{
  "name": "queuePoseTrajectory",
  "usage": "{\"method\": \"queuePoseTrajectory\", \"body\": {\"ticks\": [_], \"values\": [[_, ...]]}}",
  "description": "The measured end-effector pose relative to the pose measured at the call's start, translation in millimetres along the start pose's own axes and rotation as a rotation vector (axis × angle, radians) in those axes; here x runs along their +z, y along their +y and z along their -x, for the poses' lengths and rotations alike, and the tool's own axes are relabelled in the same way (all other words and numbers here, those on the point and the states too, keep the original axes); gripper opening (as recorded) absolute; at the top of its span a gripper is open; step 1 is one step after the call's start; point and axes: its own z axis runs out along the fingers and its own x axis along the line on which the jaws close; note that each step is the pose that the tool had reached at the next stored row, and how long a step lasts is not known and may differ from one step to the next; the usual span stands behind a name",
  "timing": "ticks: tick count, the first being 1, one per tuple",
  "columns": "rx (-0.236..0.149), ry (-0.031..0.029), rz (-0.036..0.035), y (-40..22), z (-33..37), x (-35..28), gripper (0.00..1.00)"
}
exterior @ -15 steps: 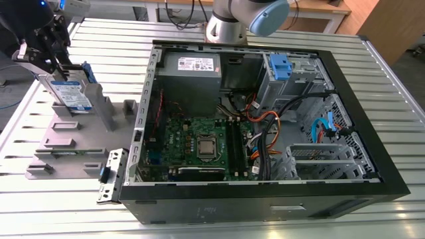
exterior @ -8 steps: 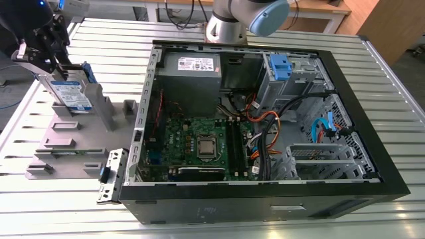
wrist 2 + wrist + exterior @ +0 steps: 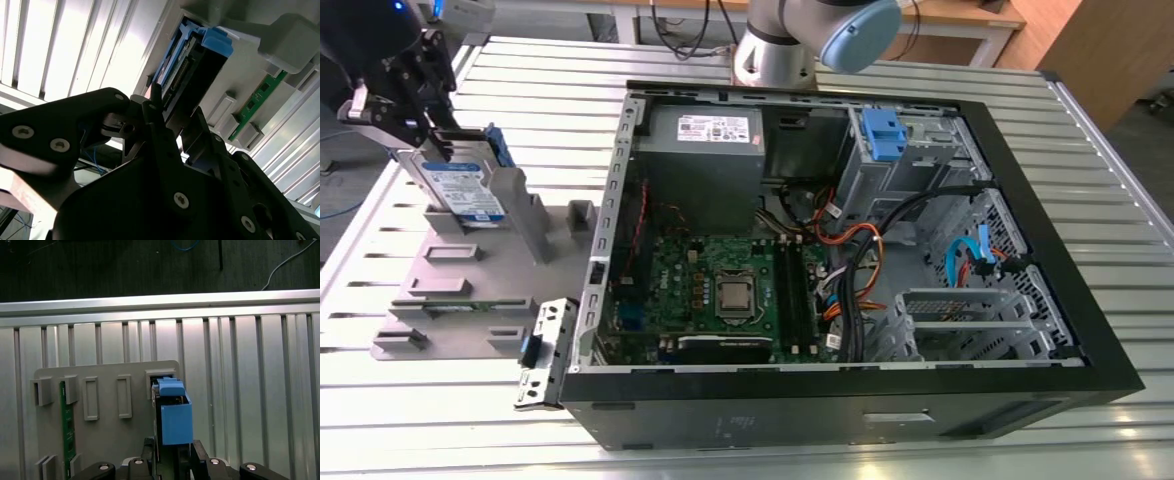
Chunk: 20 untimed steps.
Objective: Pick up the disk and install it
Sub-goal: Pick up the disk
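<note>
The disk [image 3: 464, 192] stands upright in a slot of the grey holder [image 3: 467, 290] at the exterior view's left, silver with a blue-and-white label and blue rails. My gripper [image 3: 447, 140] comes down on its top edge, with a black finger pressed against each side, shut on it. In the second wrist view the fingers [image 3: 150, 107] clamp the disk [image 3: 192, 65] just below its blue tab. In the first wrist view the disk's blue carrier [image 3: 175, 415] rises out of the gripper [image 3: 172, 452] in front of the holder [image 3: 105, 375].
The open computer case [image 3: 854, 240] lies to the holder's right, with a motherboard, cables, a grey power-supply box [image 3: 707, 135] and a blue bracket in the drive bay [image 3: 887, 135]. A green memory stick [image 3: 66, 425] stands in another holder slot. The arm's base [image 3: 787, 40] stands behind the case.
</note>
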Motion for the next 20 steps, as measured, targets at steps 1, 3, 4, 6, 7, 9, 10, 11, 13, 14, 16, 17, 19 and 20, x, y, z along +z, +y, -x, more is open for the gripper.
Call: {"method": "queuePoseTrajectory", "body": {"ticks": [1, 3, 4, 6, 7, 9, 10, 11, 13, 14, 16, 17, 19, 20], "values": [[0.0, 0.0, 0.0, -0.1, 0.0, 0.2, 0.42], [0.0, 0.0, 0.0001, -0.1, 0.0, 0.4, 0.42], [0.0, 0.0, 0.0, -0.2, 0.0, 0.6, 0.42], [0.0, 0.0, 0.0001, -0.2, 0.0, 0.6, 0.42], [0.0, 0.0, 0.0001, -0.2, 0.0, 0.6, 0.42], [0.0, 0.0, 0.0001, -0.2, 0.0, 0.6, 0.42], [0.0, -0.0002, -0.0002, -0.5, 0.0, 0.8, 0.42], [0.0, -0.0002, -0.0003, -1.1, 0.0, 0.8, 0.42], [0.0, -0.0001, 0.0, -1.6, 0.1, 0.7, 0.42], [0.0, 0.0, 0.0, -1.7, 0.1, 0.7, 0.42], [-0.003, 0.0001, 0.0001, -1.8, 0.1, 0.7, 0.42], [-0.006, 0.0, 0.0002, -1.8, 0.1, 0.7, 0.42], [-0.011, -0.0001, 0.0004, -1.8, 0.1, 0.7, 0.42], [-0.013, -0.0001, 0.0005, -1.8, 0.1, 0.7, 0.42]]}}
